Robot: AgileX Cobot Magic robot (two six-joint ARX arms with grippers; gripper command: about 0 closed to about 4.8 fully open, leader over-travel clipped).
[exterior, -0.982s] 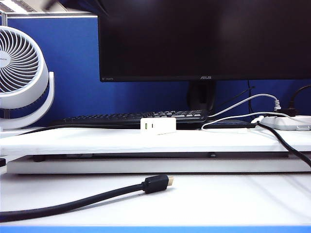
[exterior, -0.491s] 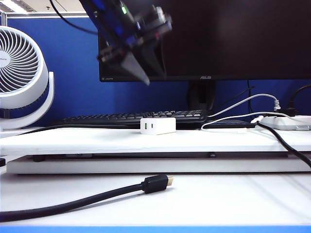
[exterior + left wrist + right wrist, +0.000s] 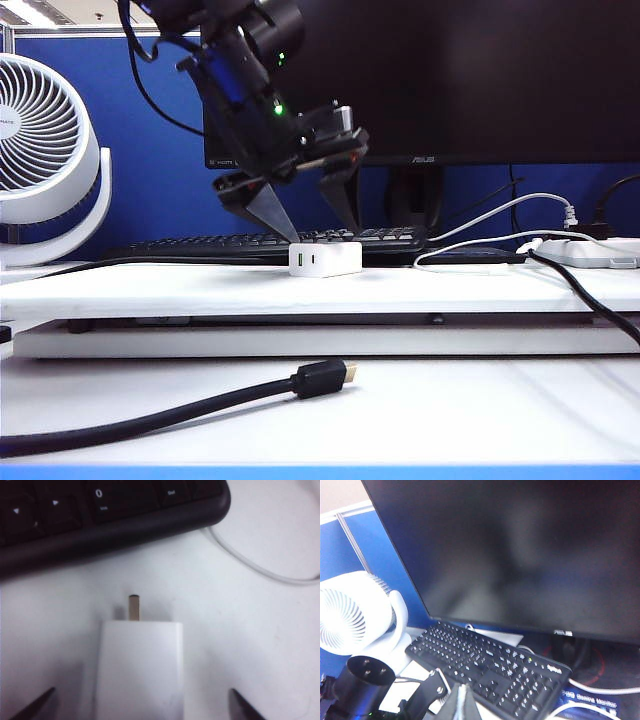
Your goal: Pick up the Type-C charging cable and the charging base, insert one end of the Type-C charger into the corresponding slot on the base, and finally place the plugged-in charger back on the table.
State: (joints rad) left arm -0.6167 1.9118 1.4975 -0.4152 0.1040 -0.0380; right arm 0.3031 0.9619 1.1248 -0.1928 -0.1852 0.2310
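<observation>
The charging base [image 3: 325, 258] is a small white block on the raised white slab of the table [image 3: 200, 290], its ports facing the front. My left gripper [image 3: 312, 222] hangs just above it, open, one finger on each side. In the left wrist view the charging base [image 3: 140, 675] lies between the two dark fingertips [image 3: 35, 707] with a gap on both sides, its metal prong toward the keyboard. The Type-C charging cable [image 3: 465, 265] lies to the right on the slab, and a loop of it [image 3: 250, 562] shows near the base. My right gripper [image 3: 462, 702] is shut, held high above the keyboard.
A black keyboard [image 3: 270, 243] sits right behind the base under a large monitor [image 3: 420, 80]. A white fan [image 3: 40, 150] stands at the left. A power strip [image 3: 600, 250] with plugged cables lies at the right. A thick black cable [image 3: 320, 380] crosses the front.
My left arm has come down into view from above and now hangs over the charging base. Its jaws have spread wide. The base and cables have not moved.
</observation>
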